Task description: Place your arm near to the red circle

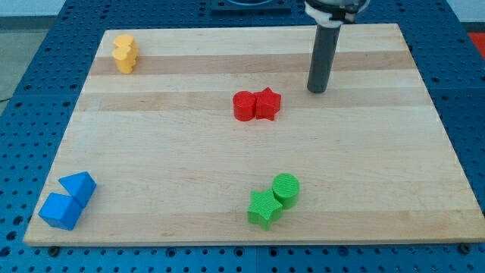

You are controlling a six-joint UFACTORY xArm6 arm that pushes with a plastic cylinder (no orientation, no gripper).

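The red circle [244, 105] lies near the board's middle, touching a red star [267, 104] on its right. My tip [317, 90] is on the board to the upper right of the red pair, about a block's width from the star and farther from the circle. The dark rod rises from it to the view's top.
Two yellow blocks [124, 53] sit touching at the top left. A blue triangle [79, 186] and a blue cube [60, 211] sit at the bottom left. A green circle [286, 187] and a green star [264, 208] touch near the bottom middle. The wooden board [379, 189] lies on a blue pegboard.
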